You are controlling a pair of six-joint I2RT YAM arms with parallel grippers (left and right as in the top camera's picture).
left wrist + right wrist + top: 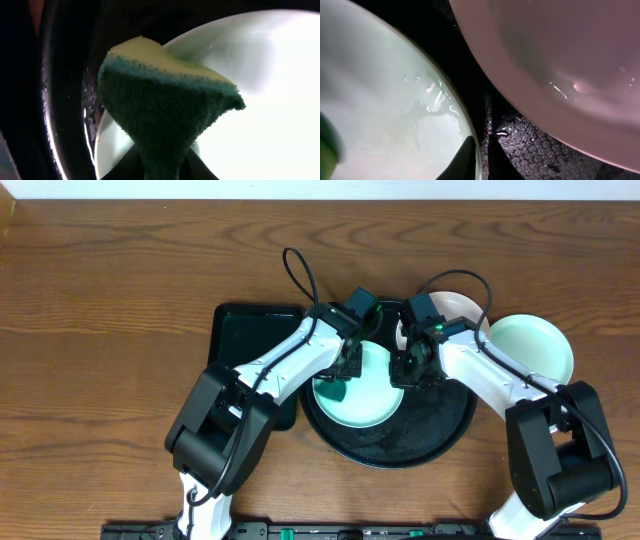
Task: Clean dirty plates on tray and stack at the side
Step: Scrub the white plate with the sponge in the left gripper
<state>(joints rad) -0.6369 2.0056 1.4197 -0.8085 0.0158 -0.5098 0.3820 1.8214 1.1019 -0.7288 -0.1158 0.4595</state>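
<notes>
Overhead: round tray (420, 435) sits centre frame on the worktop (120, 280), with a rectangular tray (245, 335) touching its left side. I see the centre mint plate (365, 405) lying on the round tray's left half. The pink plate (460, 308) is at the tray's upper right edge, partly hidden by the right arm. The outer mint plate (535, 345) is off the tray, right of frame, on the worktop. Left gripper (343, 373) is over the centre mint plate's upper left, and right gripper (410, 370) is at its upper right rim. Left wrist: fingers (120, 170) at bottom of frame are clamped on a sponge (165, 105), green face toward the camera and yellow edge on top, above the plate. Right wrist: fingers (465, 162) are nearly together astride the centre mint plate's rim and appear to pinch it. Wet black tray shows between this plate and the pink plate at upper right.
</notes>
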